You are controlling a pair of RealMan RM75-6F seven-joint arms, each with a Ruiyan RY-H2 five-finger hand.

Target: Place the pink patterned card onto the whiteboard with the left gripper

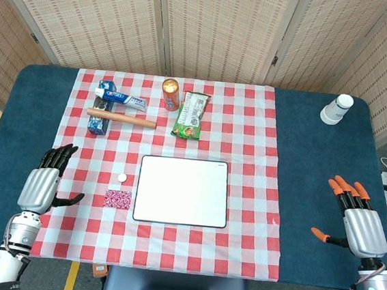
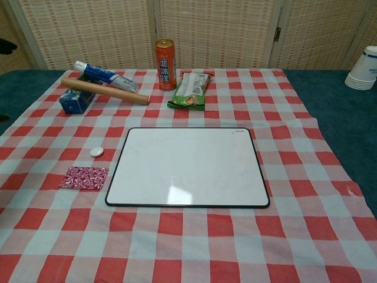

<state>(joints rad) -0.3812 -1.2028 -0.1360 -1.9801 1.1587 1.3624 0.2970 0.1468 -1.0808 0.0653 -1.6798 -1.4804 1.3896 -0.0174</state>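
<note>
My left hand (image 1: 44,184) hovers with its fingers spread, holding nothing; the flat pink patterned card (image 1: 118,199) lies at its 3 o'clock, long axis left-right, just beside the white rectangular whiteboard's (image 1: 182,190) left edge. My right hand (image 1: 358,219), equally empty, is far farther off.

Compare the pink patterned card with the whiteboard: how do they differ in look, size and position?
The pink patterned card is much smaller than the whiteboard. The card is pink with a busy pattern; the whiteboard is plain white with a thin dark border. The card lies just left of the whiteboard, apart from it, while the whiteboard sits mid-table. Both are rectangular and lie flat on the checkered tablecloth.
</note>
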